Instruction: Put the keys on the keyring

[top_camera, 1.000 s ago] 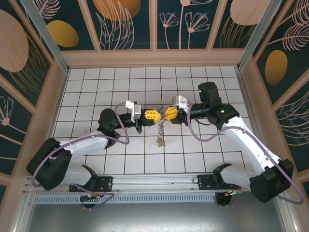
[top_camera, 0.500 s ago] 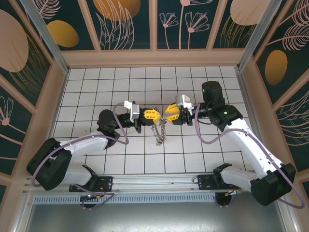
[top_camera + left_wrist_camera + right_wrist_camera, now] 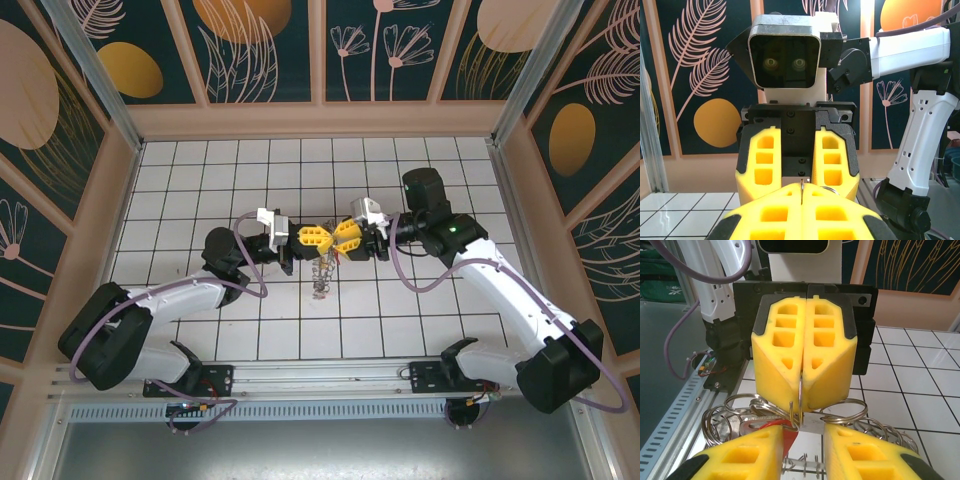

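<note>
My left gripper [image 3: 326, 241] is shut on the thin edge of the grey keyring [image 3: 800, 387], which stands upright between its fingertips [image 3: 790, 200]. The ring's chain-like links and smaller rings [image 3: 322, 276] hang below, well above the tiles. My right gripper [image 3: 337, 242] faces it tip to tip. Its jaws stand apart around the bundle. In the right wrist view a red-headed key [image 3: 793, 434] and a silvery metal piece [image 3: 812, 423] lie between my right fingers [image 3: 742, 457], the red head against the left one. More steel rings [image 3: 727, 415] fan out on both sides.
The white tiled floor [image 3: 200, 180] stretches around both arms, closed in by tan walls with dark floral panels [image 3: 260, 50]. A slotted metal rail [image 3: 320, 400] runs along the near edge beside the arm bases.
The right gripper pulled back to the right with wider jaws, then came back in against the left gripper's tips. The hanging ring bundle swung slightly. The left gripper stayed shut.
</note>
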